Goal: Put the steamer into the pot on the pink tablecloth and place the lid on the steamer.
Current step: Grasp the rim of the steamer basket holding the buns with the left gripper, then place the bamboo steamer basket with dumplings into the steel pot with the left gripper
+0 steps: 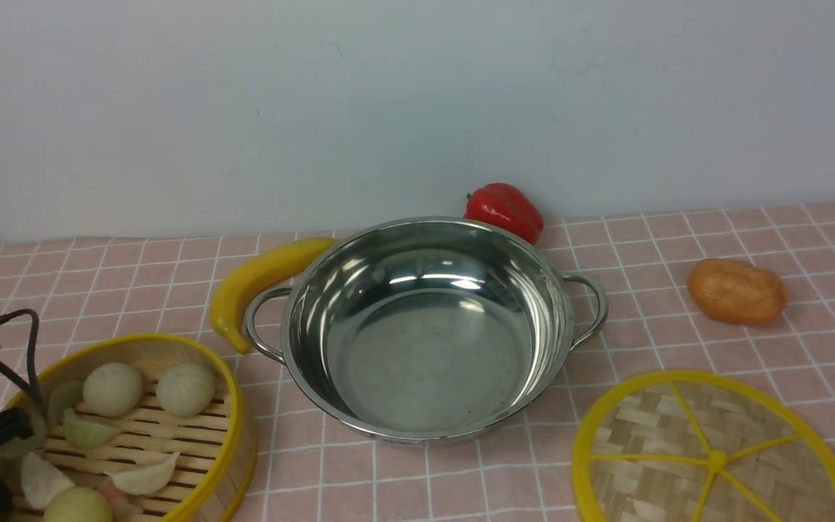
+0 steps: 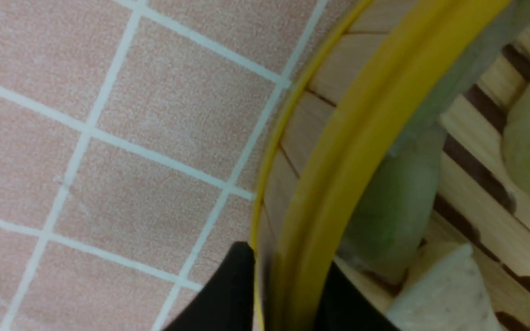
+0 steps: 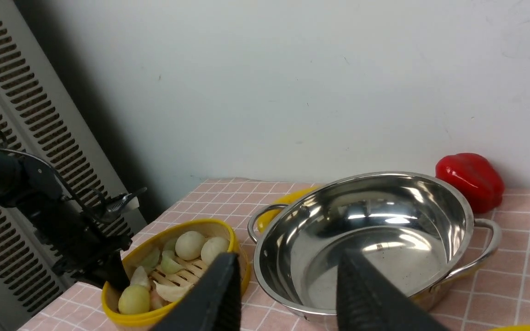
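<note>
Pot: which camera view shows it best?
The front view: the pot shows whole, both handles and its bare inside. The right wrist view has it too, partly behind the right claw. The left wrist view misses it.

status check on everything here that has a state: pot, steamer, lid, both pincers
pot, upright, empty
steamer, uncovered, food inside, on the pink tablecloth beside the pot
lid, flat on the tablecloth, off the steamer
left pincer, closed on the steamer's rim
right pincer, open, holding nothing
</note>
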You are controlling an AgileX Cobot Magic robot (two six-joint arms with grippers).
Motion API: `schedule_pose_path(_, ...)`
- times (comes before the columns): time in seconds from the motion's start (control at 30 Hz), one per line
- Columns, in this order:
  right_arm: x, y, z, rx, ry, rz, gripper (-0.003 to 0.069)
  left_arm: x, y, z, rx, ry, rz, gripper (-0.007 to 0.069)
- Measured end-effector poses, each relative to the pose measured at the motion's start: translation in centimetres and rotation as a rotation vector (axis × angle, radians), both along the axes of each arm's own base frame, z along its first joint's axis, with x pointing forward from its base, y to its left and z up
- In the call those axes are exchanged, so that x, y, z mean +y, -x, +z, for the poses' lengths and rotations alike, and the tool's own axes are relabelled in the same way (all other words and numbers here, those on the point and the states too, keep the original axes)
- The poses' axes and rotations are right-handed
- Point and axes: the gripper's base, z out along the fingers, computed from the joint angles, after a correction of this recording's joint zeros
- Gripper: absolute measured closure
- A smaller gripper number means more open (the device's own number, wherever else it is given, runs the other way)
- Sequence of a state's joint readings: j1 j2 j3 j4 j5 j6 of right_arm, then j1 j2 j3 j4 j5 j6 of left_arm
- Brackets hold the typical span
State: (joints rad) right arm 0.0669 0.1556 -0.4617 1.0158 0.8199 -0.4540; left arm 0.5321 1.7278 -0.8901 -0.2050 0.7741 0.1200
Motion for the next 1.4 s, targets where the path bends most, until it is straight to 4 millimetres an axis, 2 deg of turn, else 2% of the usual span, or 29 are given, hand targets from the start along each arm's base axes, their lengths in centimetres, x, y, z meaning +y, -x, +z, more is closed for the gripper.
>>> schedule_pose_path(0.03, 0.0, 0.0, 0.0, -0.001, -0.001, 0.002, 0.0356, 0.0, 0.0, 0.0, 0.000, -0.003, 0.001, 0.0576)
schedule_pose_path(0.1, 0.0, 0.1, 0.2, -0.005, -0.003, 0.002, 0.0356, 0.1, 0.0, 0.0, 0.003, -0.008, -0.006, 0.0592)
schedule_pose_path(0.27, 0.0, 0.5, 1.2, -0.035, -0.010, 0.007, 0.0356, -0.1, 0.0, 0.2, -0.004, 0.006, 0.005, 0.0593)
schedule_pose_path(0.53, 0.0, 1.2, 2.5, -0.082, -0.005, 0.012, 0.0356, -0.4, 1.0, 3.7, -0.048, -0.058, -0.025, 0.0593)
schedule_pose_path(0.6, 0.0, 1.2, 2.5, -0.078, 0.000, 0.016, 0.0356, -0.3, 1.1, 5.9, -0.068, -0.085, -0.042, 0.0593)
schedule_pose_path(0.63, 0.0, 1.2, 2.5, -0.078, 0.000, 0.016, 0.0356, -0.3, 1.2, 6.1, -0.067, -0.085, -0.045, 0.0593)
schedule_pose_path(0.7, 0.1, 1.2, 2.4, -0.073, 0.005, 0.023, 0.0356, -0.2, 1.0, 9.0, -0.084, -0.102, -0.061, 0.0593)
schedule_pose_path(0.77, 0.1, 1.3, 2.4, -0.072, 0.006, 0.025, 0.0356, 0.0, 0.8, 10.4, -0.098, -0.112, -0.066, 0.0593)
schedule_pose_path(0.8, 0.1, 1.3, 2.4, -0.069, 0.008, 0.028, 0.0356, -0.1, 0.4, 12.4, -0.114, -0.118, -0.080, 0.0593)
schedule_pose_path(0.9, 0.1, 1.3, 2.3, -0.067, 0.013, 0.030, 0.0356, -0.9, -1.0, 15.9, -0.166, -0.145, -0.135, 0.0593)
schedule_pose_path(1.0, 0.2, 1.2, 2.3, -0.059, 0.014, 0.032, 0.0356, -3.6, -3.5, 19.4, -0.260, -0.180, -0.253, 0.0593)
schedule_pose_path(1.03, 0.2, 1.1, 2.3, -0.058, 0.014, 0.032, 0.0356, -3.8, -3.9, 20.2, -0.286, -0.190, -0.262, 0.0593)
schedule_pose_path(1.07, 0.2, 0.8, 2.3, -0.044, 0.015, 0.032, 0.0356, -6.3, -5.7, 21.7, -0.345, -0.200, -0.351, 0.0593)
schedule_pose_path(1.17, 0.3, 0.3, 2.2, -0.013, 0.020, 0.040, 0.0356, -10.9, -8.7, 22.9, -0.412, -0.181, -0.482, 0.0593)
schedule_pose_path(1.23, 0.3, 0.0, 2.1, 0.008, 0.025, 0.049, 0.0356, -14.0, -10.7, 22.8, -0.429, -0.155, -0.557, 0.0593)
schedule_pose_path(1.3, 0.4, -0.2, 2.0, 0.031, 0.031, 0.061, 0.0356, -17.6, -12.9, 21.8, -0.429, -0.116, -0.635, 0.0593)
schedule_pose_path(1.33, 0.5, -0.2, 1.9, 0.033, 0.032, 0.063, 0.0356, -18.0, -13.4, 21.4, -0.419, -0.111, -0.640, 0.0593)
schedule_pose_path(1.37, 0.5, -0.3, 1.9, 0.040, 0.034, 0.067, 0.0356, -19.9, -14.7, 20.3, -0.408, -0.094, -0.673, 0.0593)
schedule_pose_path(1.4, 0.5, -0.3, 1.9, 0.042, 0.035, 0.069, 0.0356, -20.9, -15.4, 19.7, -0.404, -0.091, -0.690, 0.0593)
